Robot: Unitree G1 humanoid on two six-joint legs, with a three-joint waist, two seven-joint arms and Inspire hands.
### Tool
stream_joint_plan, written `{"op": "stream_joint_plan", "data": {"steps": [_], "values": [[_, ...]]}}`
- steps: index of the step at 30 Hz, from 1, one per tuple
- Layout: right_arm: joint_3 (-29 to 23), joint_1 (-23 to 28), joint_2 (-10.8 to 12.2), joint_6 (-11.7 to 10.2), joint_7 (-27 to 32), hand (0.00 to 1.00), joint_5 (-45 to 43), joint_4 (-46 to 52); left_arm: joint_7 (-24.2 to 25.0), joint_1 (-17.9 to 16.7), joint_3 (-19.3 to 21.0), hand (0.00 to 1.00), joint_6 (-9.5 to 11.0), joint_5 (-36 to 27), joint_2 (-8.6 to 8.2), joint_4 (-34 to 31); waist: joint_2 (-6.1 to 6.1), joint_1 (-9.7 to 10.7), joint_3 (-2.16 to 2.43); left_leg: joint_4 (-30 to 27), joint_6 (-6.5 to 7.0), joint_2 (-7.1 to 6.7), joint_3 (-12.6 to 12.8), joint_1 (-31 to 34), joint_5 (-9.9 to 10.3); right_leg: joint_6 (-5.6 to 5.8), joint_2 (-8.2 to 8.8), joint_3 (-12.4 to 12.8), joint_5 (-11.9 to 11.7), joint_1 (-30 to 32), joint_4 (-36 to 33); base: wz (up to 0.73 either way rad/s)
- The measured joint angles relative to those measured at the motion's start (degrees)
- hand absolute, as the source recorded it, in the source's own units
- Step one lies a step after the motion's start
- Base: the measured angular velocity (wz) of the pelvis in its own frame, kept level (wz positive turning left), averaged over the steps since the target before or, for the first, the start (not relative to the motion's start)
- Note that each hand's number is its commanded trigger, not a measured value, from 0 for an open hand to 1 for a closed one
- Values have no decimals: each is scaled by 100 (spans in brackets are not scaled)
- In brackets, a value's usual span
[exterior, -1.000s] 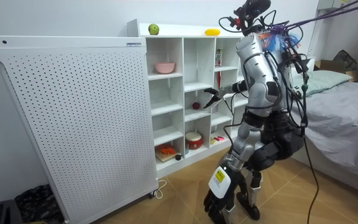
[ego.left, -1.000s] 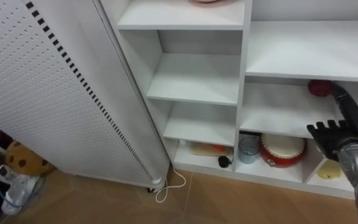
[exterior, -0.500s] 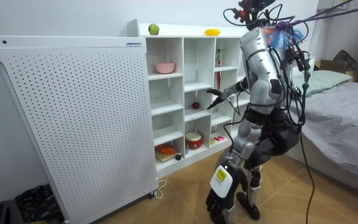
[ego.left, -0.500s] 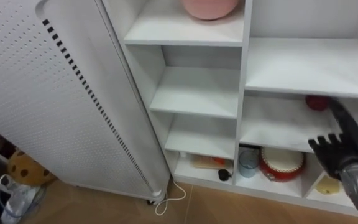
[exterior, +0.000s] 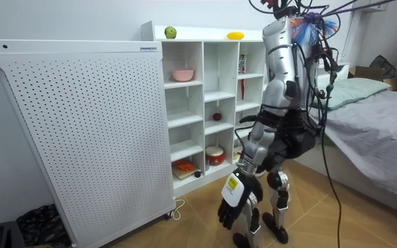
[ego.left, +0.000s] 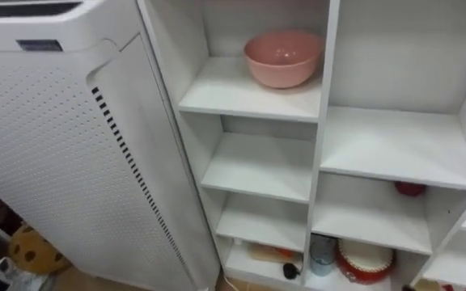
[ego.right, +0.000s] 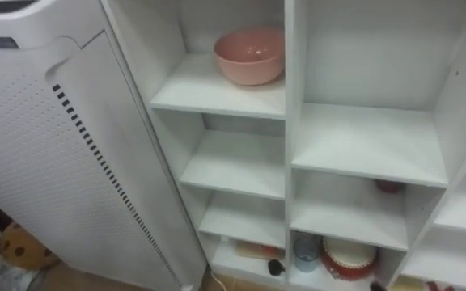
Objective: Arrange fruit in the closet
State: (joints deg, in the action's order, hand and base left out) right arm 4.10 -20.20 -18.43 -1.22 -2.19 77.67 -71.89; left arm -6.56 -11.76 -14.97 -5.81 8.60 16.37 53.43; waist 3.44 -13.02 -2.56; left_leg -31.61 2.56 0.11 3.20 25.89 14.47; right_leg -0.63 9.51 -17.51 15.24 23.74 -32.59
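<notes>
– Red fruit (ego.left: 409, 188): posn and lie?
– Closet (ego.left: 324, 153), 2nd column from left, back right of the compartment directly above the red round container (ego.left: 364, 260). Round, so no long axis; stem dir. unreadable.
– Other fruit?
– Green fruit (exterior: 170, 32) and yellow fruit (exterior: 235, 35) on closet top (yellow one's long axis runs along the front edge).
– Writing?
– Small dark label (ego.left: 39, 45) on perforated white panel (ego.left: 47, 162); illegible.
– Surroundings?
– Pink bowl (ego.left: 283, 58) upper shelf; bluish cup (ego.left: 323, 250) beside the container. Panel just left of closet.
– Hands?
– Left hand (exterior: 231, 200) hangs low, fingers slack, empty. Right hand (exterior: 243, 128) before closet; open.
</notes>
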Motion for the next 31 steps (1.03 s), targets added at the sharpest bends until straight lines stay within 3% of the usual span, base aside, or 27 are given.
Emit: {"op": "stream_joint_plan", "data": {"steps": [2,8,13,19,25,31], "values": [[153,250,163,-3,-100,0,-246,-4,5,-1,71,0,4,122,-58,87,-46,108,40,225,-18,15,8,-279,-13,32,-83,14,-62,-289,284,-6],[735,1459,656,28,-248,0,-1938,-62,-171,-180,647,0,73,237,-338,284,-377,492,256,1105,-49,9,46,-1517,-66,178,-314,-34,-215,-1566,1234,-2],[845,1807,782,145,-266,0,-2851,-187,-348,-95,825,0,108,390,-535,289,-485,757,231,1509,-59,5,5,-2155,-60,265,-421,-45,-328,-2283,1792,-1],[841,2025,883,184,-276,0,-3905,-167,-423,-32,848,0,113,555,-620,295,-600,914,209,1729,-68,21,125,-2589,-53,281,-480,37,-378,-2685,2037,-7],[784,2326,909,226,-286,0,-4020,-170,-400,-108,1215,0,103,554,-699,399,-598,970,215,1827,-66,24,161,-2872,-50,307,-529,207,-455,-2957,2216,-6],[313,2598,946,257,-302,0,-4390,-181,-279,-184,1560,0,91,566,-784,606,-571,1085,215,1909,-66,35,211,-3060,-49,293,-547,336,-486,-3065,2213,-8]]}}
